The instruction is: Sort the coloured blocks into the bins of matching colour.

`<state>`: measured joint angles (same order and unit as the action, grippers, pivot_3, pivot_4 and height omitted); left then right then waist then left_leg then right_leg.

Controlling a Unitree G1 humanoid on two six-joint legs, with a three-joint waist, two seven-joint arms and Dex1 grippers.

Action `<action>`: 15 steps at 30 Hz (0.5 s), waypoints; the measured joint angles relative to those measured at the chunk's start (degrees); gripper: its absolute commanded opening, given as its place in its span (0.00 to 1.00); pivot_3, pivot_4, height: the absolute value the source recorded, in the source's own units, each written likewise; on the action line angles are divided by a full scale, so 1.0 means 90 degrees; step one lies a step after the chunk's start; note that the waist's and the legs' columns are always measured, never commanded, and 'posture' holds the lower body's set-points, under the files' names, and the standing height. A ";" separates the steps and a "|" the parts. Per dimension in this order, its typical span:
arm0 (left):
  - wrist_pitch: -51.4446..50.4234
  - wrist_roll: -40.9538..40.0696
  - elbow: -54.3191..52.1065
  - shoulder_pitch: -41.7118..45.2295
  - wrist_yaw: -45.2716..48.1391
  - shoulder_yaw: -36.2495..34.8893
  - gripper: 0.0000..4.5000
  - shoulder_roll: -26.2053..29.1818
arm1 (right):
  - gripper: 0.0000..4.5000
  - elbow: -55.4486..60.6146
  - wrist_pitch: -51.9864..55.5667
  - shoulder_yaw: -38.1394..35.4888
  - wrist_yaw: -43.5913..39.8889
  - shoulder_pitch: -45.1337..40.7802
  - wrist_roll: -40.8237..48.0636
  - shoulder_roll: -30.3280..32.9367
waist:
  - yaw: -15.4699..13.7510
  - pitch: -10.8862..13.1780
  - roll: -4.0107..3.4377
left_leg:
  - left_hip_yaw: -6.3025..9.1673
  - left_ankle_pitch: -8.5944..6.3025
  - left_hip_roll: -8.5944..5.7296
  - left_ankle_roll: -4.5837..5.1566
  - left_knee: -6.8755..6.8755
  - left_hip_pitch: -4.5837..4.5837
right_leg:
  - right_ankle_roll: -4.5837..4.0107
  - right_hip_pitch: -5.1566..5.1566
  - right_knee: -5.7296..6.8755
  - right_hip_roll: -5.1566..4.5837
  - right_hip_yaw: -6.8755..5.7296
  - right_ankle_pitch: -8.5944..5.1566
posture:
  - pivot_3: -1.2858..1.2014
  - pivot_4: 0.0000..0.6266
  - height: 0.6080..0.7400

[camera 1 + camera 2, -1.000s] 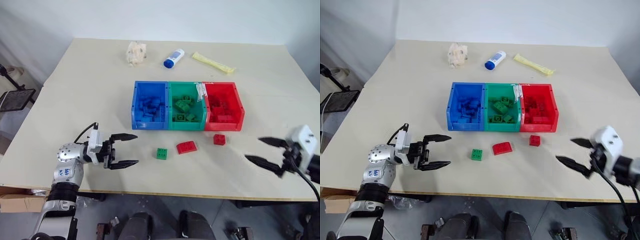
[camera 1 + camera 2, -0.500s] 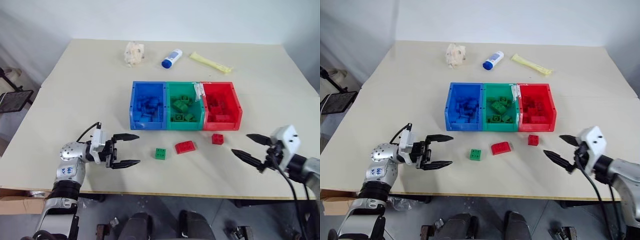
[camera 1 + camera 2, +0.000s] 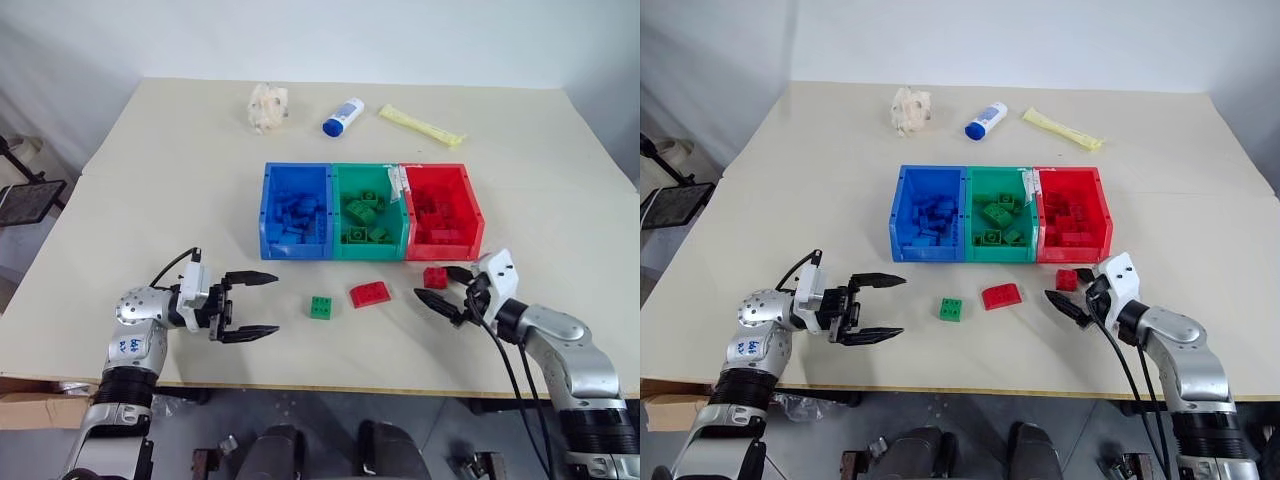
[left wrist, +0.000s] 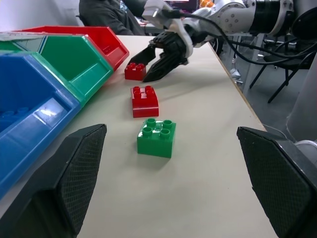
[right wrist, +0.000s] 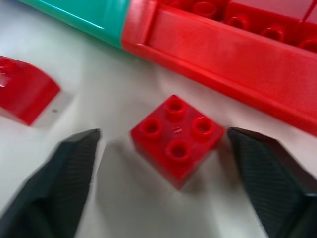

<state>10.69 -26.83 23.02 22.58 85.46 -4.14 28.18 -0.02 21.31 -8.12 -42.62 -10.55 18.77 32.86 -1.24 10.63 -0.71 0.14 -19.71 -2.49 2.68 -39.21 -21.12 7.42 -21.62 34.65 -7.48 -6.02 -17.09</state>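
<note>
Nearest on the table (image 3: 150, 160), toward its left edge, the left gripper (image 3: 262, 303) is seen pointing right with its two black fingers spread wide and nothing between them. Right of it, three loose blocks lie in a rough row on the bare tabletop: a green square block (image 3: 321, 307) with four studs, then a red block (image 3: 371, 294) with a rounded, sloped side, then a small red square block (image 3: 435, 278) with four studs, which sits just in front of the red bin. The right gripper (image 3: 447, 287) is placed at that small red square block, its fingers parted and standing on either side of it; in the right wrist view a clear gap is shown between the left finger and the block (image 5: 176, 139), so nothing is gripped. Beyond the loose blocks, three open bins are set touching in a row: the blue bin (image 3: 268, 215) on the left with blue blocks inside, the green bin (image 3: 338, 210) in the middle with green blocks, and the red bin (image 3: 476, 215) on the right with red blocks. Farther back, well apart from the bins, a crumpled pale lump (image 3: 268, 105), a white bottle with a blue cap (image 3: 344, 116) lying on its side, and a yellow wrapped strip (image 3: 421, 125) are spread across the table.
</note>
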 measured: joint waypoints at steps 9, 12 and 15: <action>-0.0023 -0.0006 -0.0037 -0.0081 -0.0034 -0.0010 1.00 0.0001 | 0.45 0.0957 0.0182 -0.0224 0.0151 0.0592 0.0182 0.0046 | -0.0007 0.0000 -0.0001 | -0.0001 0.0000 0.0000 0.0000 0.0000 -0.0002 | 0.0000 -0.0001 -0.0001 0.0000 0.0001 0.0000 | 0.52 0.24 1.00; -0.0025 -0.0007 -0.0033 -0.0075 -0.0033 -0.0015 1.00 0.0001 | 0.45 0.1612 0.0517 -0.0449 0.0186 0.0519 0.0421 0.0281 | -0.0003 0.0001 -0.0001 | -0.0001 0.0000 0.0002 0.0000 0.0000 -0.0001 | 0.0000 -0.0002 -0.0001 -0.0002 0.0004 0.0000 | 0.52 0.24 1.00; -0.0026 -0.0007 -0.0021 -0.0036 -0.0032 -0.0016 1.00 -0.0005 | 0.45 0.1829 0.0821 -0.0628 0.0263 0.0085 0.0591 0.0436 | 0.0002 0.0001 -0.0001 | -0.0001 -0.0001 0.0005 -0.0001 0.0000 -0.0001 | 0.0000 -0.0002 -0.0002 -0.0004 0.0003 0.0000 | 0.52 0.24 1.00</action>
<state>10.45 -26.89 22.83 22.25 85.18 -4.29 28.13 16.44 28.70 -13.77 -40.26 -9.79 24.09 36.78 -1.22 10.64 -0.72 0.12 -19.72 -2.45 2.67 -39.21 -21.13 7.42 -21.64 34.63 -7.51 -5.99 -17.09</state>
